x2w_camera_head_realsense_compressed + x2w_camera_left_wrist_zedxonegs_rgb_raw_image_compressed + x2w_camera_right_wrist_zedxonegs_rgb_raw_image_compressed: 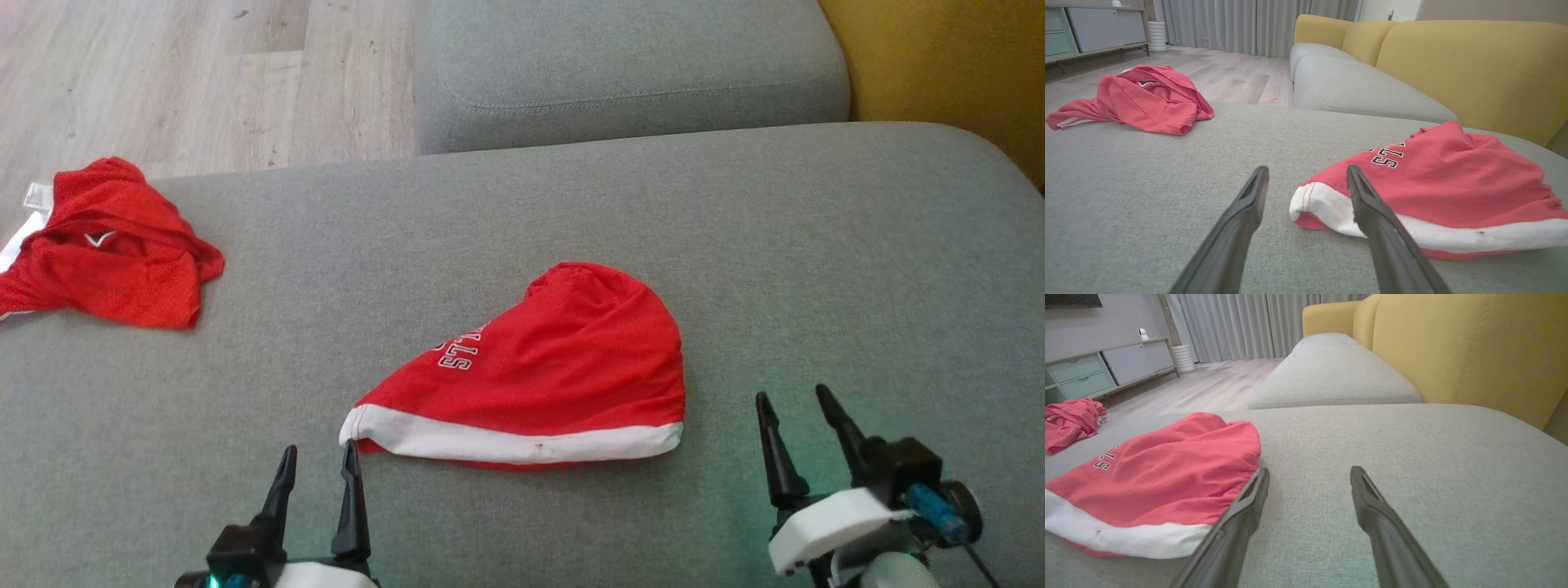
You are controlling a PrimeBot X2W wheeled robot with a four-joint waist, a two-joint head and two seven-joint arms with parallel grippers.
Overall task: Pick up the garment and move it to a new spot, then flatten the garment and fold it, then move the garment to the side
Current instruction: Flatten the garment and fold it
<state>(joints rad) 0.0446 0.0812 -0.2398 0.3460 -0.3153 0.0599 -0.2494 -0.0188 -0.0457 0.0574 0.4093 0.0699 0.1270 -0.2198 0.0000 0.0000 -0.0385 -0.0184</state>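
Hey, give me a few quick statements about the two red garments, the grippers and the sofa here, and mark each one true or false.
1. The left gripper and the right gripper are both open and hold nothing. True.
2. The white-banded red garment hangs from the right gripper. False: it lies on the grey cushion, to the left of that gripper.
3. A crumpled red garment lies at the cushion's left edge. True.
4. The sofa backrest is blue. False: it is yellow.
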